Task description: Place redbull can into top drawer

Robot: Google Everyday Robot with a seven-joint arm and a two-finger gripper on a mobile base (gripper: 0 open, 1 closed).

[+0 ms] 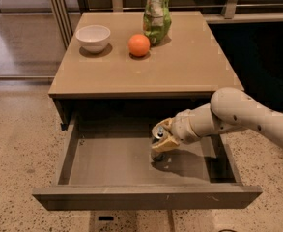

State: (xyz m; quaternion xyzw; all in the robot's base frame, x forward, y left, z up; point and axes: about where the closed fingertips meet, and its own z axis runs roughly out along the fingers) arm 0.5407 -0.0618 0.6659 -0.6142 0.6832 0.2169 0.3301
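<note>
The top drawer (107,166) is pulled wide open under the tan tabletop. My gripper (163,140) reaches in from the right and sits inside the drawer, right of its middle. Its tan fingers (166,143) are opening around the redbull can (157,132). Only the can's silver top and a bit of its dark side show. The can stands about upright, its base at or just above the drawer floor; I cannot tell whether it touches.
On the tan tabletop (179,71) stand a white bowl (93,36), an orange (139,45) and a green snack bag (156,14) at the back. The drawer's front panel (146,197) juts toward me. My white arm (247,117) crosses the drawer's right wall.
</note>
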